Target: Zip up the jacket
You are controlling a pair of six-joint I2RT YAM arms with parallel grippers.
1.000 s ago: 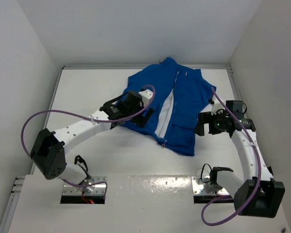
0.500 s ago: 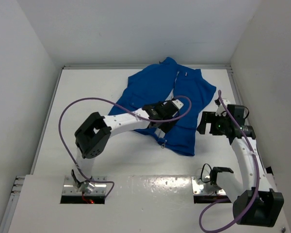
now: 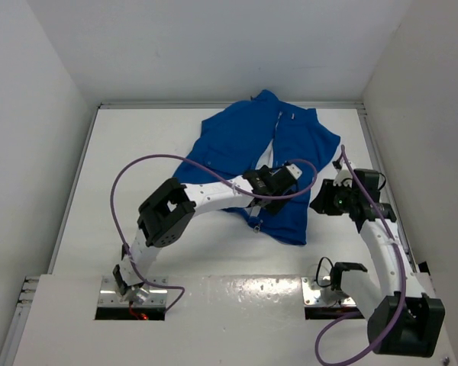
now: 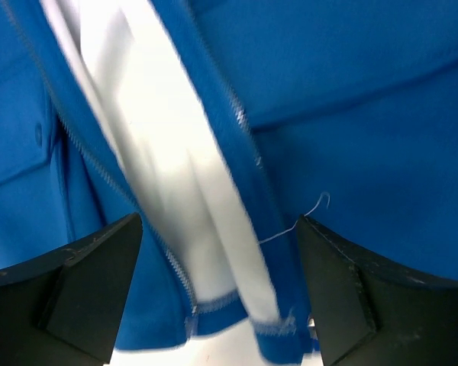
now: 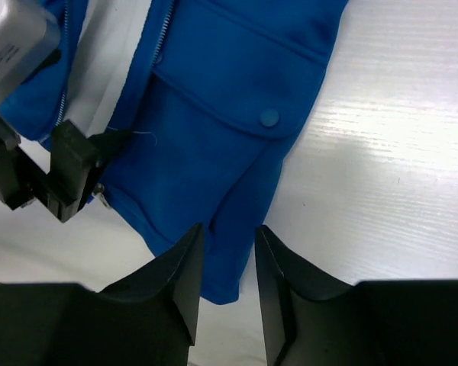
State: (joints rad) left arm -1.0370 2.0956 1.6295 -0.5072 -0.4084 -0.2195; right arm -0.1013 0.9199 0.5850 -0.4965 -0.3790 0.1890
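Blue jacket [image 3: 299,145] is being shown lying on the white table [image 3: 137,145], toward its far right, its zipper [image 4: 172,267] unfastened. The left gripper [image 4: 217,229] is being held wide open above the zipper's lower end. The right gripper [image 5: 229,229] is being held narrow by the hem corner; whether fabric is being pinched cannot be told.

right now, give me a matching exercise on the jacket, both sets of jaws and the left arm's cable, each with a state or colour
Things:
1 jacket
2 left jaws
3 right jaws
4 left arm's cable

States:
a wide apart
b only a narrow gap between them
c purple, in a loop
d blue, lying unzipped

Pairs: 1-d, 2-a, 3-b, 4-c
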